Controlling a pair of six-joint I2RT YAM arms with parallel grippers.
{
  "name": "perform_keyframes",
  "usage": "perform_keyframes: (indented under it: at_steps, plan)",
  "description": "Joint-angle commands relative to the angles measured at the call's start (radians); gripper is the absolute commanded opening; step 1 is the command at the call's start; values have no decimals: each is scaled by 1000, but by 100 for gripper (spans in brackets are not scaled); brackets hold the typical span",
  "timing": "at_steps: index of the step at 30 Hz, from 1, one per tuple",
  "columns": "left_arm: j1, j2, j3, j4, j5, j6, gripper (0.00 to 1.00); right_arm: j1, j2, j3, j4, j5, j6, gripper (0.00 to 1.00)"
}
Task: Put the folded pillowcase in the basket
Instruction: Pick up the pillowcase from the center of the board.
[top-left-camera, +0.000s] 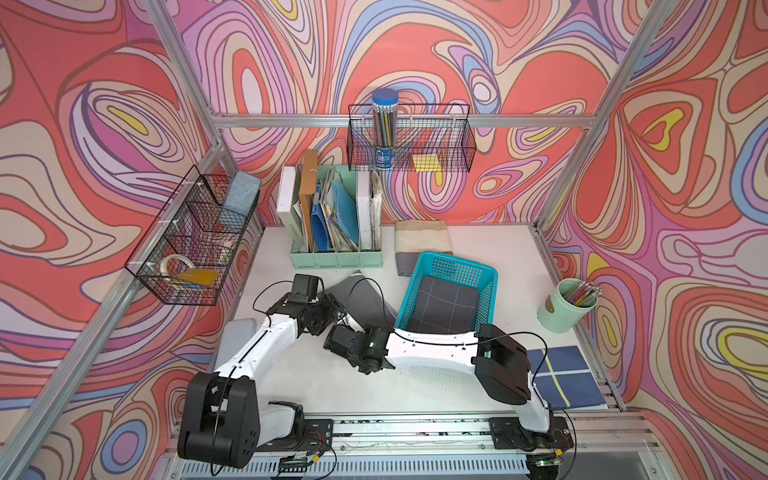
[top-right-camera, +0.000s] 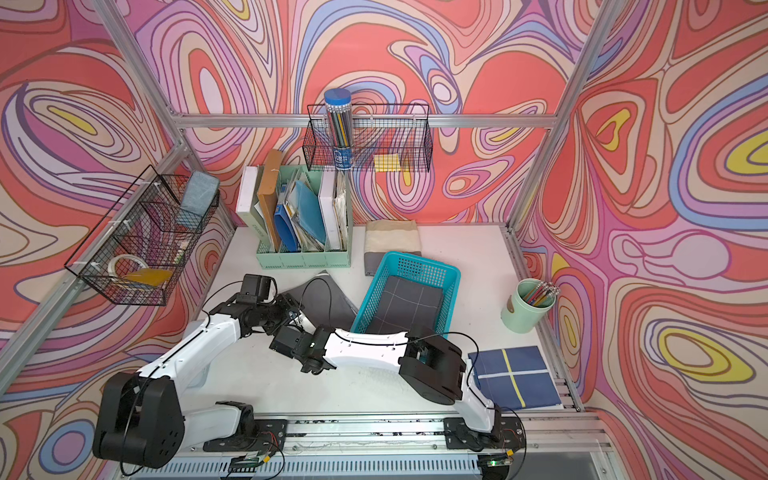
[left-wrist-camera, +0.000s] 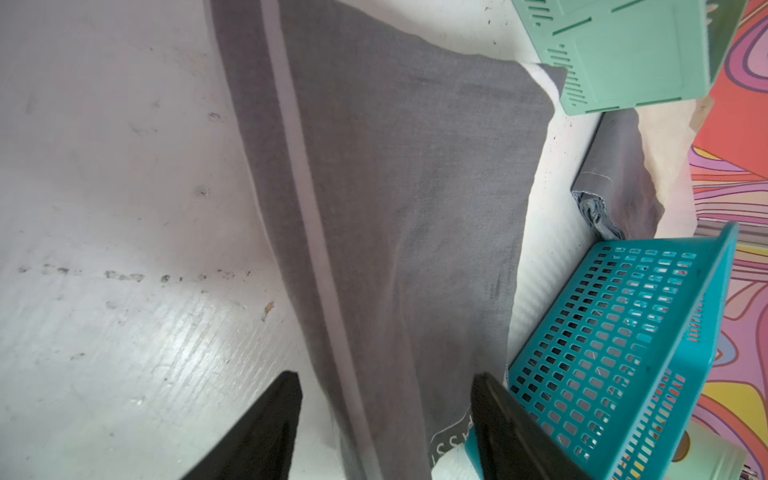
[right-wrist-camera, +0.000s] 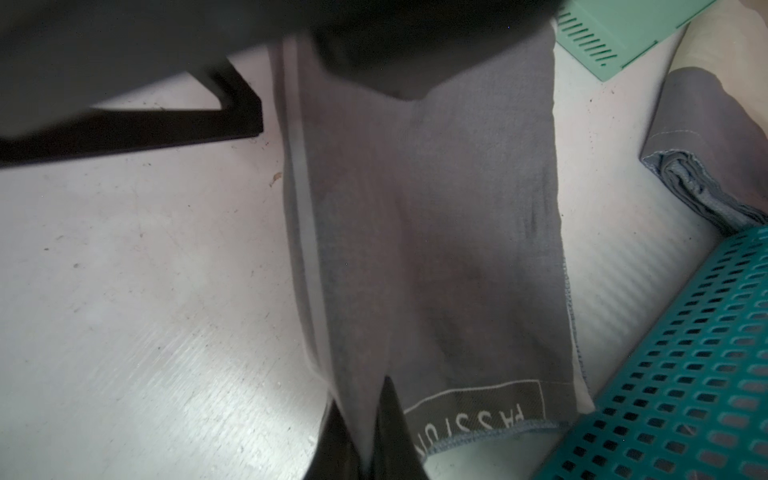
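Near the middle of the table (top-left-camera: 505, 266), in both top views, the grey pillowcase (top-left-camera: 368, 297) (top-right-camera: 322, 297) lies flat between the green file holder (top-left-camera: 332, 257) and the turquoise basket (top-left-camera: 455, 266). It sits just beside the basket wall that faces the table's left edge. The basket sits askew and holds a dark checked cloth (top-left-camera: 446, 305), so the pillowcase would have to go on top of that. Both arms lean in over the pillowcase's front end: the left arm (top-left-camera: 266, 336) from the front left corner, the right arm (top-left-camera: 432, 347) across the basket's front rim.

From the left wrist, the left hand (left-wrist-camera: 384, 376) stands wide. One finger is over bare table and the other is by the basket's corner, with the cloth between them ungripped. It looks placed to grip the cloth.

From the right wrist, the right hand (right-wrist-camera: 361, 395) is pinched narrow on the pillowcase's hem beside the sewn label (right-wrist-camera: 473, 411), and the fabric draws up into it. That end lies close by the basket, probably chosen so a short lift carries the cloth over the wall.
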Motion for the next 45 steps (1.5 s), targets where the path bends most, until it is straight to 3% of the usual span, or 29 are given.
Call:
perform_keyframes:
  at_steps: [1, 7, 13, 22, 27, 32, 34, 36, 40, 45]
  plan:
    - [-11, -29, -27, -79, 17, 24, 75, -3, -22, 4, 42, 8, -14, 7]
    - [-11, -33, -123, 51, 31, -55, 80, -2, -33, -4, 43, -2, -9, 5]
    - [-13, 27, -131, 142, 64, -112, 86, -3, -46, -6, 42, 0, -6, 3]
    - [-15, 24, -196, 257, 19, -151, 87, -3, -57, 0, 40, -36, -1, 1]
    - [-15, 22, -220, 351, -11, -162, 72, 3, -69, -26, 47, -66, 8, 1]
    - [-17, 67, -230, 467, 32, -189, 36, 5, -76, -27, 45, -69, 18, 1]
    - [-19, 78, -220, 455, 41, -179, 17, 5, -77, -21, 34, -63, 20, 8]
    - [-19, 79, -196, 417, 45, -153, 3, 4, -81, -15, 16, -61, 27, 24]
    - [-19, 63, -107, 269, 37, -52, 0, 5, -125, -18, -26, -68, 45, 51]
    - [-17, 121, 148, -72, 9, 166, 0, -1, -306, -42, -119, 38, 92, 60]
